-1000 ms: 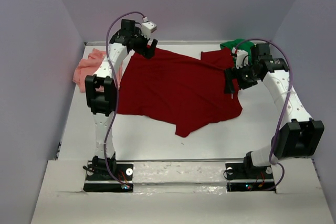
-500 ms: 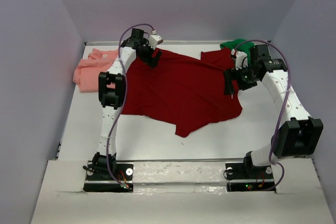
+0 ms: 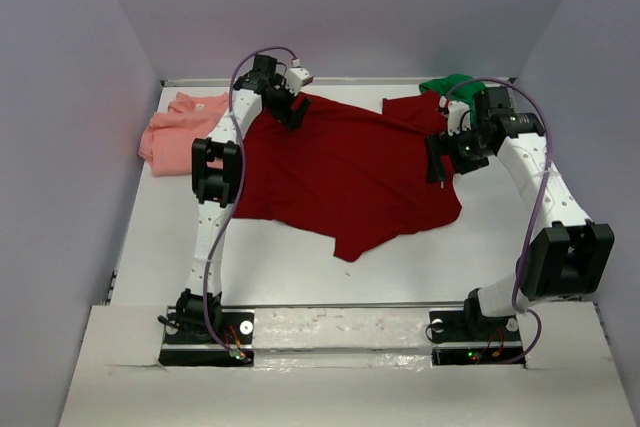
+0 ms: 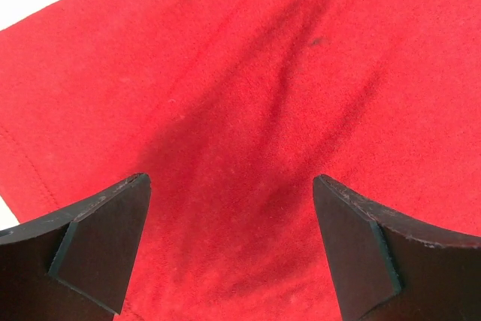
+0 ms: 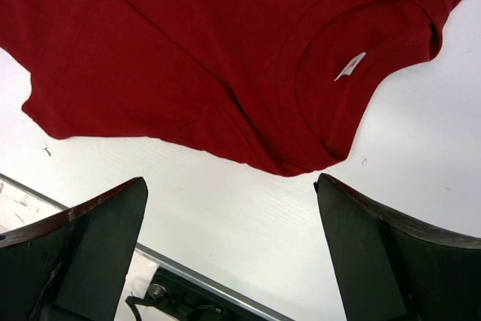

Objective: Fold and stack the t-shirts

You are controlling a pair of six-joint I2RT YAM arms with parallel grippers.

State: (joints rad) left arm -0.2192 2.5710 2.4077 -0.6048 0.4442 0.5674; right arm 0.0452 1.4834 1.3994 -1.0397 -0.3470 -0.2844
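Note:
A dark red t-shirt point(image 3: 350, 167) lies spread over the middle of the white table. A salmon pink t-shirt point(image 3: 175, 132) is bunched at the far left, and a bright green t-shirt point(image 3: 448, 85) shows at the far right behind the right arm. My left gripper point(image 3: 288, 112) hovers open over the red shirt's far left corner; red cloth point(image 4: 240, 110) fills its view with nothing between the jaws. My right gripper point(image 3: 437, 162) hangs open above the shirt's right edge. In its wrist view the collar and white label point(image 5: 350, 66) lie beyond the open fingers, over bare table.
Walls enclose the table on the left, back and right. The metal rail point(image 3: 340, 305) and both arm bases point(image 3: 205, 332) sit at the near edge. White table point(image 3: 290, 267) lies bare in front of the red shirt.
My left arm has come down, bringing its gripper closer to the red shirt near its far corner. The right arm has barely moved. Both grippers stay open.

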